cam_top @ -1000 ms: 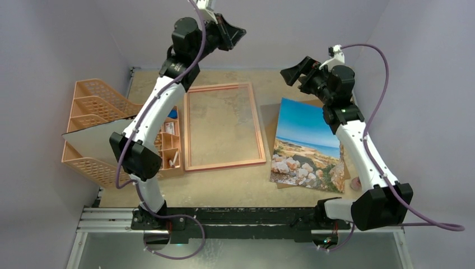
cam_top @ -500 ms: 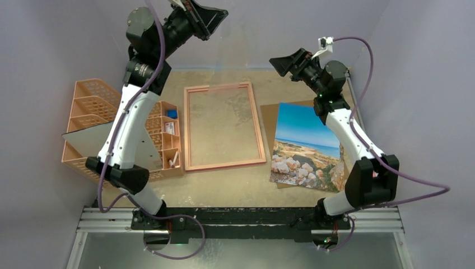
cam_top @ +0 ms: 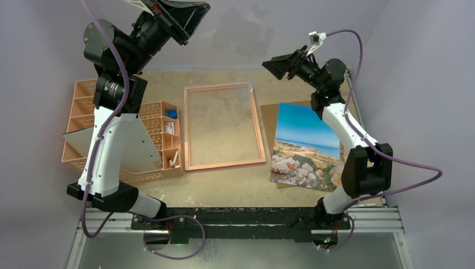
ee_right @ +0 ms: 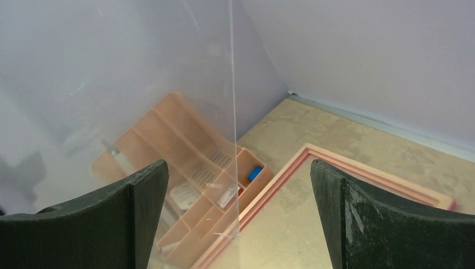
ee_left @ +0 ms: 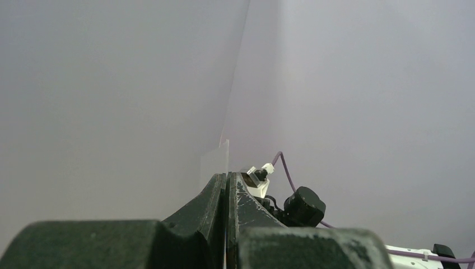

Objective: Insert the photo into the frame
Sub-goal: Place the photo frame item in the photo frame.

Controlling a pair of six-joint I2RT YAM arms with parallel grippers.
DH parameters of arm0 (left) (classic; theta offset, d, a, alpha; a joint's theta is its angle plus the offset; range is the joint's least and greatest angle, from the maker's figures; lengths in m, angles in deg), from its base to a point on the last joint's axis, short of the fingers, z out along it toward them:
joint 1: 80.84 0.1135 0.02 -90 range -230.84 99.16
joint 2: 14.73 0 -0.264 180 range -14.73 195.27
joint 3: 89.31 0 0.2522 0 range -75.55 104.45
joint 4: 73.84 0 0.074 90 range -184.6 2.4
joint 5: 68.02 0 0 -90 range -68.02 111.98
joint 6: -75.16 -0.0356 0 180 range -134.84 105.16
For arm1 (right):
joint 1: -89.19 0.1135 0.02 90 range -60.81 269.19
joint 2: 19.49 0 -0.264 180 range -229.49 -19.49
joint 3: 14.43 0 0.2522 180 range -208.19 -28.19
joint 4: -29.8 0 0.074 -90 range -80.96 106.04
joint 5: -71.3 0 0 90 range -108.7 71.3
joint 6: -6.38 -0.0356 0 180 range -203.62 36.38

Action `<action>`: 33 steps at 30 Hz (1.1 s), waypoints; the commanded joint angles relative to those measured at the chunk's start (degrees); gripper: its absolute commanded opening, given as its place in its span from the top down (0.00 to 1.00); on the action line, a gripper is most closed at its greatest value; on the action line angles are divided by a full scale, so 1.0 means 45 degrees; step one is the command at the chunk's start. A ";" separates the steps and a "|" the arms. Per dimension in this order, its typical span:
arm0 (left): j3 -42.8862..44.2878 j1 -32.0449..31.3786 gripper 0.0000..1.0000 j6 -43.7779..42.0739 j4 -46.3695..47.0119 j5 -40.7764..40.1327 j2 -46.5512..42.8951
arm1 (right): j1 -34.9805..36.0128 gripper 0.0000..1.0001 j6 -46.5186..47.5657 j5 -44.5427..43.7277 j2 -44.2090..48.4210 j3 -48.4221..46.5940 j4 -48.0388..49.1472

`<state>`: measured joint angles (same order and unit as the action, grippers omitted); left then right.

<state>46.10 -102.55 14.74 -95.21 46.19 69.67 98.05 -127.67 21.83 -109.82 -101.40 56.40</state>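
Observation:
The photo [cam_top: 308, 145], blue sky over a rocky coast, lies face up on the table at the right, on a brown backing board [cam_top: 269, 119]. The frame [cam_top: 188, 130] lies flat mid-table and is empty; its corner also shows in the right wrist view [ee_right: 336, 159]. My left gripper [cam_top: 193, 19] is raised high at the back left, shut on a thin clear pane [ee_left: 215, 162]. The pane hangs between my two grippers; its edge shows in the right wrist view [ee_right: 231, 112]. My right gripper [cam_top: 274, 64] is open and empty above the frame's far right corner [ee_right: 238, 168].
An orange mesh organiser [cam_top: 89, 95] with small compartments holding bits stands left of the frame; it shows through the pane in the right wrist view [ee_right: 185, 145]. Grey walls close in the back and both sides. The arm bases sit on a rail at the near edge.
My left arm has swung up and to the left, carrying the clear pane with it. My right gripper has risen and moved a little left; it stays open.

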 commanded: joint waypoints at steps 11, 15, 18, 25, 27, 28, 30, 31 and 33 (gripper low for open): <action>0.0330 0.0021 1.00 0.0897 0.0654 -0.0895 -0.0248 | -0.0056 0.03 -0.6349 0.3913 -0.0719 0.0191 1.0047; 0.0135 0.0021 1.00 0.1130 0.0868 -0.0890 -0.0109 | -0.0041 0.14 -0.8699 0.3903 -0.1283 0.0456 1.2695; 0.0077 0.0022 1.00 0.1319 0.1100 -0.0767 -0.0022 | -0.0027 0.26 -0.9931 0.3996 -0.1690 0.0331 1.3983; -0.0076 0.0021 1.00 0.1846 0.1487 -0.0818 0.0038 | 0.0066 0.37 -0.8978 0.3903 -0.1104 0.0546 1.3103; -0.0278 0.0021 1.00 0.2337 0.2306 -0.0838 0.0029 | 0.0170 0.35 -0.8923 0.3823 -0.0991 0.0532 1.3176; -0.0392 0.0021 1.00 0.2734 0.2648 -0.0830 0.0043 | 0.0246 0.34 -0.8936 0.3766 -0.0942 0.0513 1.3238; -0.0533 0.0021 1.00 0.3250 0.3149 -0.0855 0.0113 | 0.0398 0.31 -0.8876 0.3634 -0.0863 0.0452 1.3238; -0.0563 0.0021 1.00 0.3443 0.3337 -0.0890 0.0161 | 0.0455 0.30 -0.8850 0.3581 -0.0824 0.0449 1.3270; -0.0604 0.0021 1.00 0.3743 0.3593 -0.1009 0.0227 | 0.0562 0.29 -0.8732 0.3400 -0.0683 0.0492 1.3288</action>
<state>43.80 -102.55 26.48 -85.49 42.69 70.26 99.10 -168.11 38.90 -116.99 -98.60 101.47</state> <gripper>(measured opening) 0.023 0.700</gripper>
